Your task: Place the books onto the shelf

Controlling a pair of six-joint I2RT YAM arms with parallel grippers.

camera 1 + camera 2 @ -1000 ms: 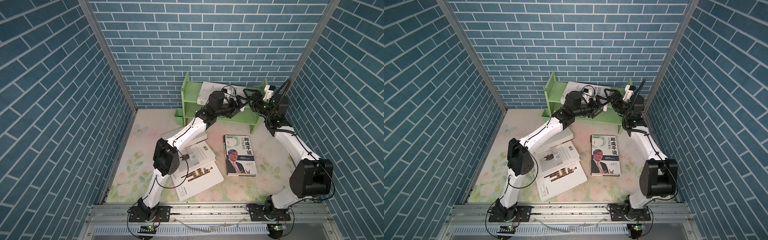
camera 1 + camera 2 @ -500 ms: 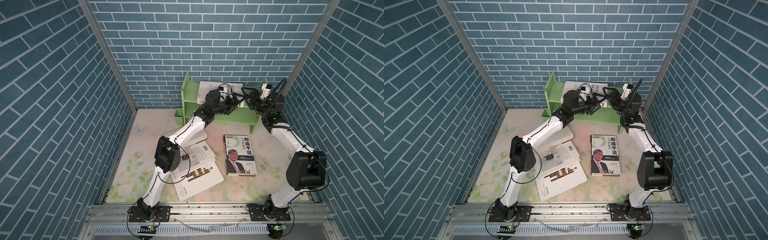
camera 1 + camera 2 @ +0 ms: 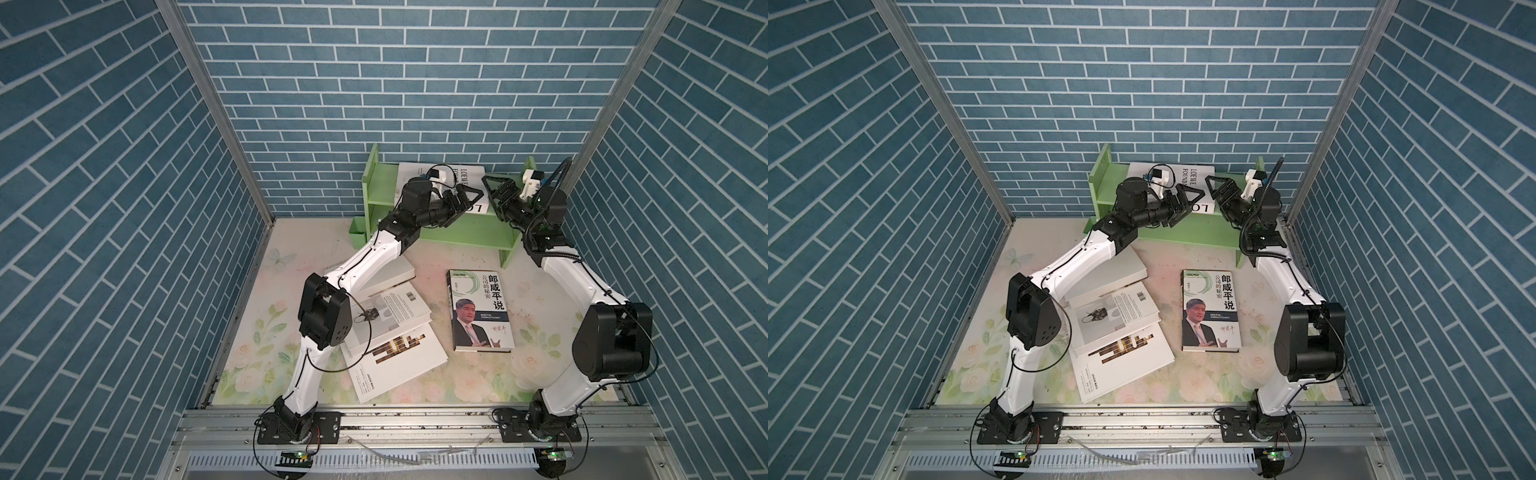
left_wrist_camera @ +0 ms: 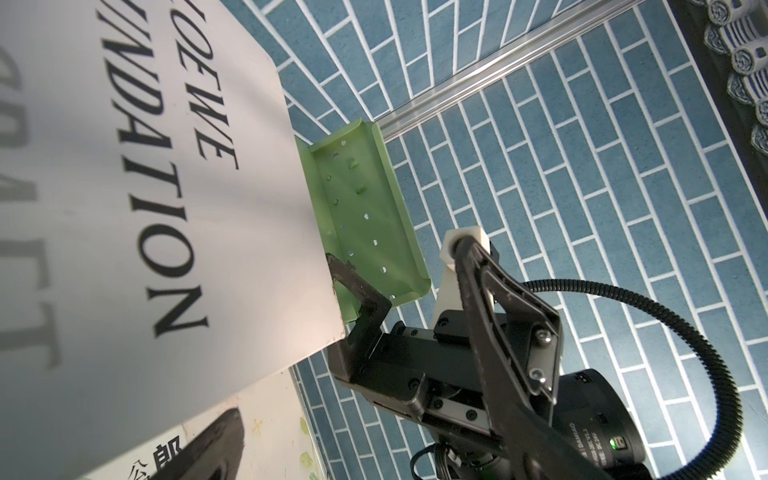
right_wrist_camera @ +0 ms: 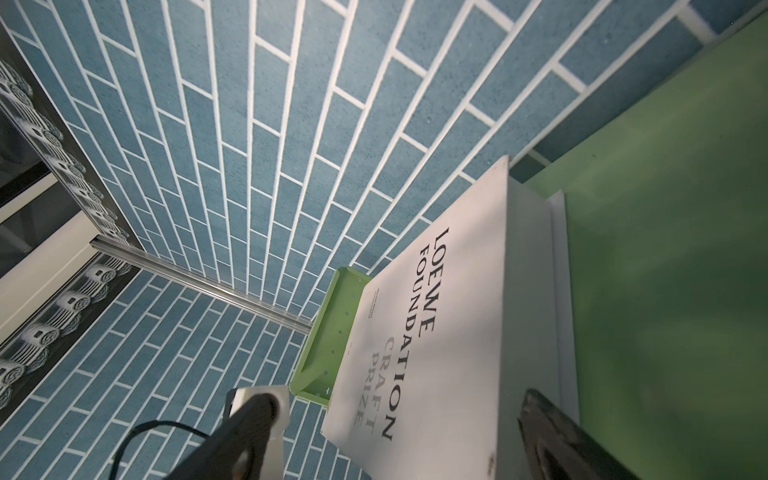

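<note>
Two grippers of mine meet at the upper tier of the shelf (image 3: 457,236), the light green unit that stands against the brick wall (image 3: 415,104). My left gripper (image 3: 471,199) reaches in from the shelf's front with its jaws spread wide. It hangs over a white cover (image 3: 478,209) lettered "LO" at the shelf's front edge, and I cannot tell whether a finger touches it. My right gripper (image 3: 493,188) comes in from the shelf's right end, jaws wide too and closed on nothing.

In the left wrist view one of its fingers (image 4: 357,299) sits right at a corner of the LOEWE book (image 4: 145,187), with the shelf's side panel behind it. The other finger stands well clear of the cover. The LOEWE book rests tilted on the shelf, nearer the left side panel than the right. In the right wrist view a second white edge shows just beside its thick side.

On the counter (image 3: 436,257) in front of the shelf's right half, the portrait book (image 3: 482,309) lies flat and face up. In front of the shelf's left half three more lie overlapped. Nearest the shelf is a closed white book (image 3: 401,272), partly under my left arm. Next comes a barcode book (image 3: 401,305), and farthest from the shelf is a white book with a dark stripe (image 3: 399,361).
</note>
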